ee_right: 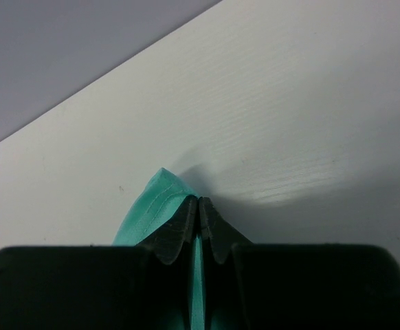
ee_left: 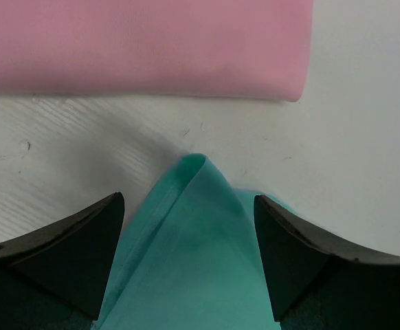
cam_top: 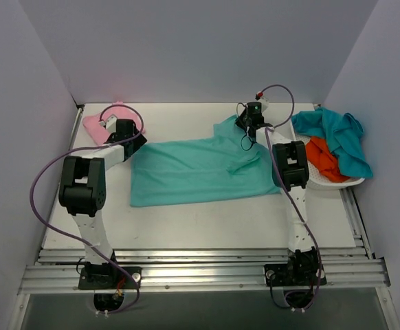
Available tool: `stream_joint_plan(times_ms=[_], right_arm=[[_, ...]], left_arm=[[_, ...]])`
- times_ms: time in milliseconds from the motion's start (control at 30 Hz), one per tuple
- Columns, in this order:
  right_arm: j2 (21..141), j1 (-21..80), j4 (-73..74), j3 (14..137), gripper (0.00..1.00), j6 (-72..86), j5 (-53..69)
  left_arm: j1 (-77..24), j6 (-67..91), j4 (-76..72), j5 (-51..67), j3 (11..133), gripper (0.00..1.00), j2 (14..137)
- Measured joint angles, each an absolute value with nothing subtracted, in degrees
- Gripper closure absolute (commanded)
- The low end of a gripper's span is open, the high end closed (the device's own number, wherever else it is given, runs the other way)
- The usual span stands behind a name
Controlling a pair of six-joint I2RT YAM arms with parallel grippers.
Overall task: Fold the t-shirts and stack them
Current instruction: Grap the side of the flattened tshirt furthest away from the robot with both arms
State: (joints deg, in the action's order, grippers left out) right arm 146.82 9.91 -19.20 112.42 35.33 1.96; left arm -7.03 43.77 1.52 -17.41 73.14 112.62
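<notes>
The two arms are bolted at the near edge of the white surface point(cam_top: 186, 220). The left arm point(cam_top: 83, 185) goes up the left side. The right arm point(cam_top: 293, 172) goes up the right side.

Past the bases, in the middle of the surface, lies the light sea-green t-shirt point(cam_top: 200, 175). It is spread out mostly flat between the two arms, with some wrinkles near its right end. Its far right corner is pulled toward the back.

The left end effector point(cam_top: 135, 143) is at the far left corner of the sea-green t-shirt. In the left wrist view the end effector point(ee_left: 188, 206) is wide open. The pointed corner of the sea-green t-shirt point(ee_left: 186, 261) sits between the two black fingers point(ee_left: 83, 240), but they are not squeezing it. I cannot tell if the fingers touch the surface.

The right end effector point(cam_top: 251, 125) is at the far right corner of the shirt. In the right wrist view it point(ee_right: 198, 206) is closed tight, with a thin bit of the sea-green t-shirt point(ee_right: 152, 206) pinched between its fingers.

Farther back on the left lies the pink t-shirt point(cam_top: 100, 124). It is folded and flat, just past the open left end effector. In the left wrist view the pink t-shirt point(ee_left: 145, 48) is near the green corner but not touching it.

On the right side sits a white basket point(cam_top: 348, 183). A darker teal t-shirt point(cam_top: 337, 134) and an orange t-shirt point(cam_top: 324, 158) are heaped in it.
</notes>
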Motion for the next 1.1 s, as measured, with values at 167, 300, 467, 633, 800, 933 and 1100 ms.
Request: stream_joint_plan(times_ms=[167,300,467,633,800,933,1100], right_arm=[[146.78,9.8,-19.86,112.05,1.0,35.62,2.24],[146.78,9.78,-19.97,111.98,1.0,35.77,2.31],[146.78,9.74,-20.01,111.96,1.0,35.79,2.37],[146.78,9.72,-20.01,111.96,1.0,35.79,2.42],[146.78,9.67,-20.03,111.96,1.0,35.81,2.42],[146.78,9.67,-20.03,111.96,1.0,35.83,2.42],[146.78,9.63,-20.03,111.96,1.0,35.86,2.42]], left_arm=[[-7.03,43.97,1.87,-16.93,75.61,0.16,116.79],[-7.03,44.29,1.89,-16.62,78.61,0.18,118.02],[-7.03,44.47,1.93,-16.27,81.14,0.2,120.29],[-7.03,44.8,1.87,-15.75,82.91,0.23,122.19],[-7.01,45.45,1.93,-15.42,83.5,0.36,122.8],[-7.01,46.04,2.02,-14.79,83.72,0.59,123.28],[-7.01,46.3,2.63,-14.48,84.18,0.85,123.81]])
